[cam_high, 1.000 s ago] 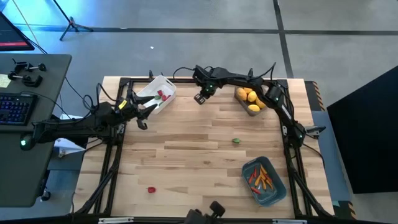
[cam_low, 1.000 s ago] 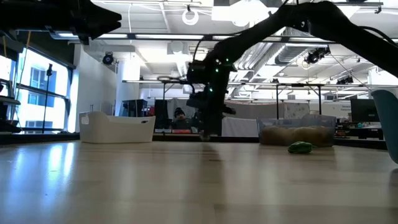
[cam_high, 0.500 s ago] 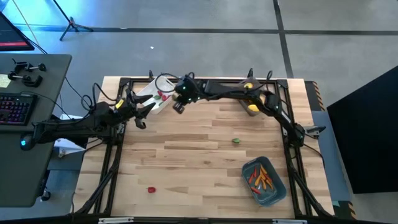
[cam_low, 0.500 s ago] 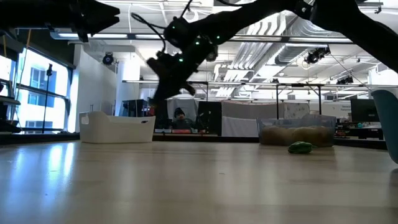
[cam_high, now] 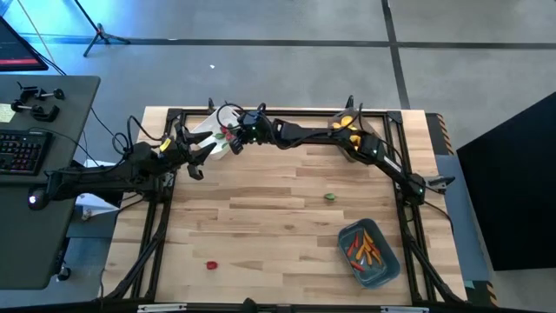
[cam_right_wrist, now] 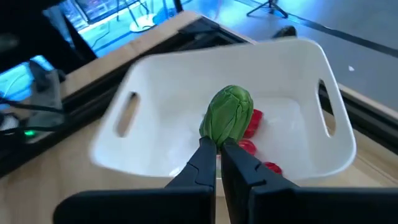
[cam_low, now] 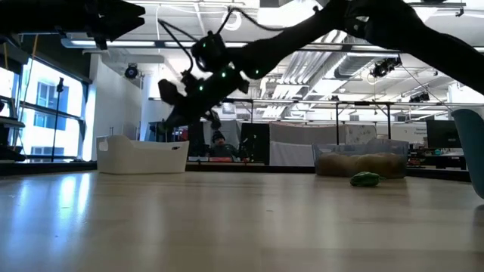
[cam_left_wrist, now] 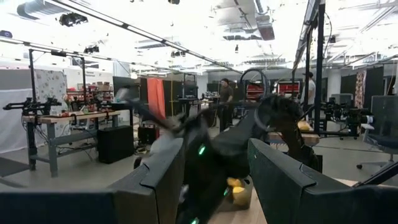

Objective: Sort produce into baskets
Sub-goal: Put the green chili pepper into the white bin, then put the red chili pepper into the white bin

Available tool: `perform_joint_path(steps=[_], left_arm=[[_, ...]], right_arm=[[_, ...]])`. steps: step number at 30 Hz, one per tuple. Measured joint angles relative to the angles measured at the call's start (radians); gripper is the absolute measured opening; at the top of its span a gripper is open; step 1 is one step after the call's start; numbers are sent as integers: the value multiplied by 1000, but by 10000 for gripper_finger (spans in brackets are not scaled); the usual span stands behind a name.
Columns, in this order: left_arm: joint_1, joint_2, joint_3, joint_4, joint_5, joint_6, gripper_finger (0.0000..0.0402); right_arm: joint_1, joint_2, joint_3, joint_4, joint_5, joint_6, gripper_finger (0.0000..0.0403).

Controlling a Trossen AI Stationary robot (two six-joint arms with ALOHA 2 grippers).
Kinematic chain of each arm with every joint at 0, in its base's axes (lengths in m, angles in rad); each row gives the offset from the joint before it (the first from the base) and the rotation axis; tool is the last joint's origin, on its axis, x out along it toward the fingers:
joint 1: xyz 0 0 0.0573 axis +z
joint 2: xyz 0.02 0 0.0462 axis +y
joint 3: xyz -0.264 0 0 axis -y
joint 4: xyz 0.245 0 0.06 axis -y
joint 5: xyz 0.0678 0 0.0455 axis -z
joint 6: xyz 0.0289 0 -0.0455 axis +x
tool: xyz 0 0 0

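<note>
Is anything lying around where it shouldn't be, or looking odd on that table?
Two pieces lie loose on the bare table, outside any bin: a green piece mid-table and a red piece near the front edge. Otherwise nothing is spilled or tipped. The right gripper holds a green vegetable over the white bin.
</note>
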Motion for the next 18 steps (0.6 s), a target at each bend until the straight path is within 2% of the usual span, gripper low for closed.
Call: perform_joint_path(steps=[9,18], left_arm=[[0,0,0,0,0,1,162],[0,0,0,0,0,2,162]], right_arm=[[-21,43,0,40,-4,66,10],[-21,46,-1,36,-4,39,116]])
